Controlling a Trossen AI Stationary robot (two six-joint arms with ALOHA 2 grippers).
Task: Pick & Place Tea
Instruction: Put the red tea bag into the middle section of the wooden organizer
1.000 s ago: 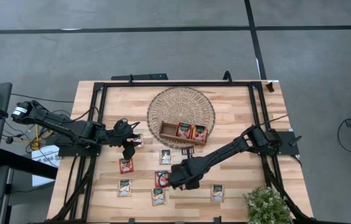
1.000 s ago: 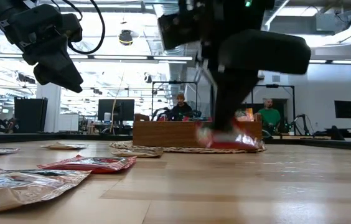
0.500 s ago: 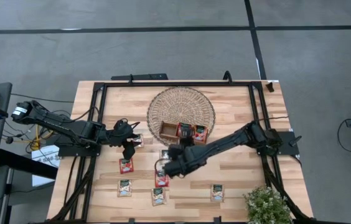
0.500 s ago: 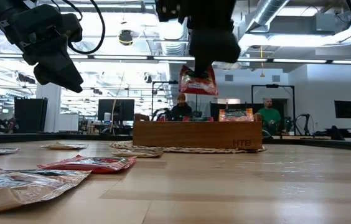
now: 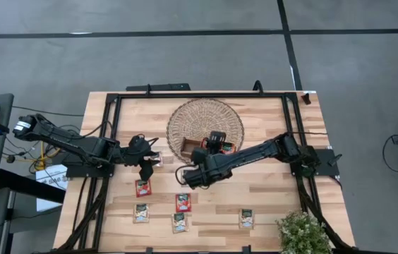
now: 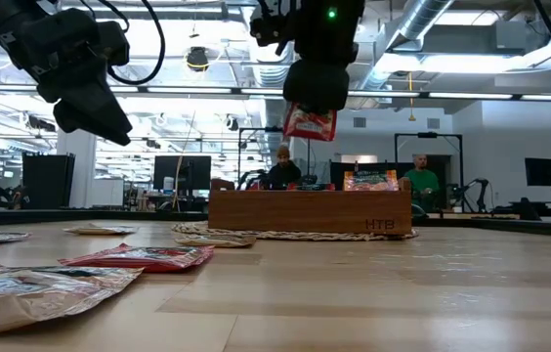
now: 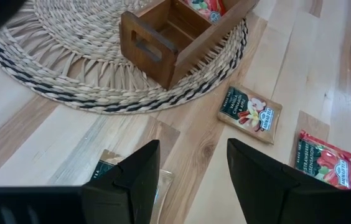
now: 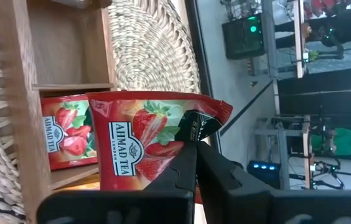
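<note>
right gripper (image 8: pixel 194 149) pinching a red strawberry sachet (image 8: pixel 144 146) over the wooden tray (image 5: pixel 206 149) at 12 o'clock | left gripper (image 7: pixel 191 168) part open, empty, 9 o'clock | tray holds maybe two | five-ish sachets (image 5: pixel 183 202) left at 6 o'clock

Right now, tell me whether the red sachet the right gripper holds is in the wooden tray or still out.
Out. The right gripper holds the red tea sachet in the air above the wooden tray.

Both arms (image 5: pixel 79 144) matte black, jointed; black cable loops at left gripper (image 6: pixel 90 103); green LED lit on right gripper (image 6: pixel 317 93).
</note>
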